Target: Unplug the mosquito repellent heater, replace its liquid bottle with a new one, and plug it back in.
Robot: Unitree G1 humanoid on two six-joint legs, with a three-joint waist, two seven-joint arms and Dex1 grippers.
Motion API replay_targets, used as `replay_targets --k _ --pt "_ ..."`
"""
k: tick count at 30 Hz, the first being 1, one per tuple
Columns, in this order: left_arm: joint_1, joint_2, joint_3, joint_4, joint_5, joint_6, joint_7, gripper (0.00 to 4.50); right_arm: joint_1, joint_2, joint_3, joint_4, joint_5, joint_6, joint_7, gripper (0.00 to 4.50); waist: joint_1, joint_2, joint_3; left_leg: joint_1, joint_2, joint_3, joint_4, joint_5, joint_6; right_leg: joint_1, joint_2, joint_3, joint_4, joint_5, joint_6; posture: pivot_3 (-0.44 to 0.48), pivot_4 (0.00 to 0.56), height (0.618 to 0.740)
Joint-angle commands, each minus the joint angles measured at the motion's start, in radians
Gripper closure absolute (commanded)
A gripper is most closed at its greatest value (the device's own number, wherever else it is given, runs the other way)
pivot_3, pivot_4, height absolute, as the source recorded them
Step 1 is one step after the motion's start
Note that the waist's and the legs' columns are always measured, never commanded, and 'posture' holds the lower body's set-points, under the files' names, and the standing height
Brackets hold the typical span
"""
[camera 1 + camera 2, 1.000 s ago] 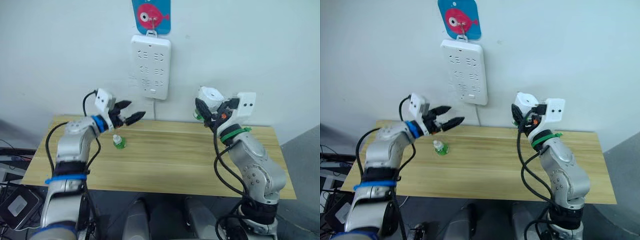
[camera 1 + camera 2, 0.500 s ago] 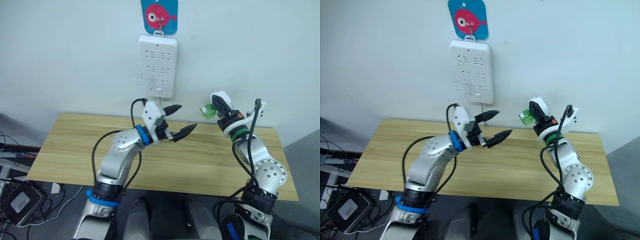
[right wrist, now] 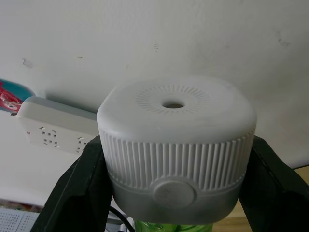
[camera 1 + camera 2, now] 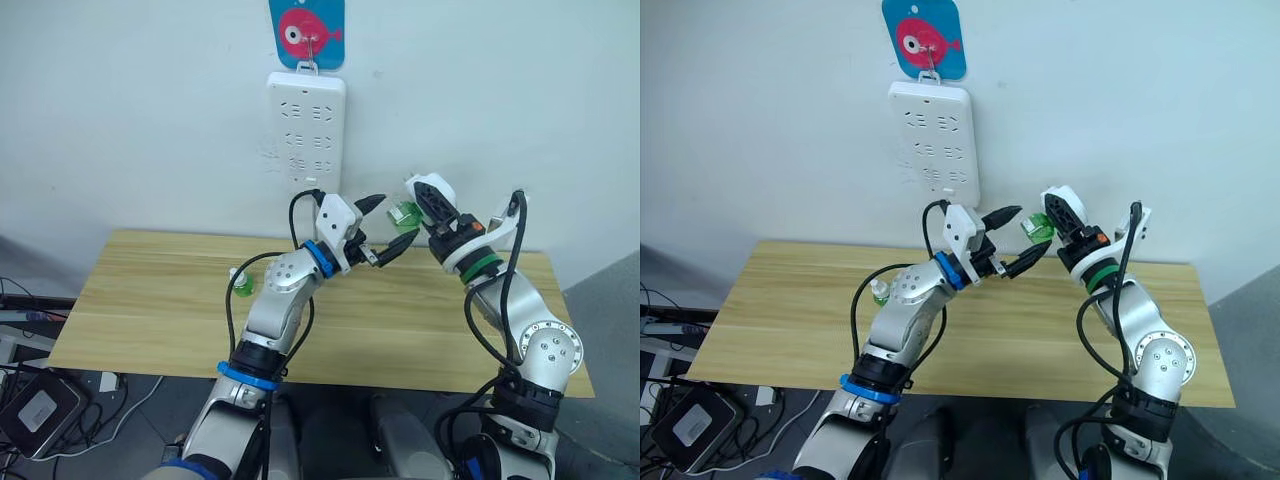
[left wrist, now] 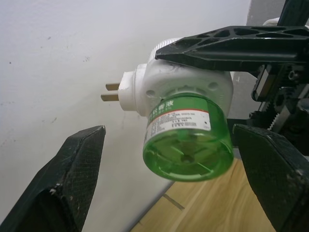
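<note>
A long white plastic power strip (image 4: 306,132) hung upright on the pale wall (image 4: 130,110), with a blue card bearing a pink fish (image 4: 306,22) above it at its hook. Below stood a light wooden bench (image 4: 150,320), its far edge against the wall. Past the bench's left edge, dark cables and a black box with a white label (image 4: 37,408) lay on the floor.
</note>
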Motion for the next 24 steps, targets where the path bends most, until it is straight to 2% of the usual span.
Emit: replay_targets --k 1,4,5,8,12,18,19,21,22,24 --pt "-0.01 -0.015 -0.006 -0.017 -0.006 -0.025 0.0 0.02 0.007 -0.024 0.021 -0.047 0.053 -0.037 -0.003 1.49 0.0 0.0 0.0 0.0 0.0 0.0 0.0 0.0 0.0 0.0 0.0 0.0 0.0 0.0 0.0 -0.082 0.249 0.74" --pt "-0.012 -0.026 -0.01 -0.014 -0.006 -0.028 0.002 0.02 0.016 -0.041 0.038 -0.045 0.07 -0.054 -0.004 1.49 0.0 0.0 0.0 0.0 0.0 0.0 0.0 0.0 0.0 0.0 0.0 0.0 0.0 0.0 0.0 -0.084 0.25 0.74" --pt "-0.013 -0.029 -0.01 -0.013 -0.006 -0.031 0.003 0.2 0.019 -0.047 0.044 -0.044 0.074 -0.06 -0.004 1.49 0.0 0.0 0.0 0.0 0.0 0.0 0.0 0.0 0.0 0.0 0.0 0.0 0.0 0.0 0.0 -0.084 0.25 0.74" --pt "-0.017 -0.035 -0.005 -0.011 -0.007 -0.033 0.006 0.92 0.029 -0.067 0.058 -0.04 0.078 -0.074 0.003 1.49 0.0 0.0 0.0 0.0 0.0 0.0 0.0 0.0 0.0 0.0 0.0 0.0 0.0 0.0 0.0 -0.084 0.251 0.74" --pt "-0.013 -0.034 -0.005 -0.012 -0.006 -0.032 0.004 2.18 0.04 -0.084 0.077 -0.036 0.08 -0.093 0.01 1.49 0.0 0.0 0.0 0.0 0.0 0.0 0.0 0.0 0.0 0.0 0.0 0.0 0.0 0.0 0.0 -0.081 0.251 0.74" --pt "-0.01 -0.028 -0.002 -0.017 -0.011 -0.025 0.007 2.27 0.038 -0.09 0.105 -0.038 0.096 -0.112 0.0 1.49 0.0 0.0 0.0 0.0 0.0 0.0 0.0 0.0 0.0 0.0 0.0 0.0 0.0 0.0 0.0 -0.073 0.252 0.74" --pt "-0.011 -0.025 0.0 -0.017 -0.012 -0.025 0.006 2.27 0.036 -0.091 0.109 -0.037 0.104 -0.113 0.0 0.74 0.0 0.0 0.0 0.0 0.0 0.0 0.0 0.0 0.0 0.0 0.0 0.0 0.0 0.0 0.0 -0.07 0.25 0.74" --pt "-0.013 -0.01 0.004 -0.021 -0.013 -0.021 -0.001 2.27 0.037 -0.102 0.118 -0.038 0.128 -0.105 0.001 0.14 0.0 0.0 0.0 0.0 0.0 0.0 0.0 0.0 0.0 0.0 0.0 0.0 0.0 0.0 0.0 -0.068 0.25 0.74" --pt "-0.017 0.004 0.007 -0.019 -0.011 -0.02 -0.008 2.27 0.036 -0.116 0.123 -0.032 0.147 -0.093 0.003 0.0 0.0 0.0 0.0 0.0 0.0 0.0 0.0 0.0 0.0 0.0 0.0 0.0 0.0 0.0 0.0 -0.064 0.251 0.74" --pt "-0.022 0.057 0.002 -0.014 -0.008 -0.025 -0.063 2.27 0.025 -0.188 0.132 0.003 0.217 -0.025 0.021 0.0 0.001 0.0 0.0 0.0 0.0 -0.001 0.0 0.0 0.0 0.0 0.0 -0.001 0.0 0.0 0.0 -0.055 0.25 0.74"
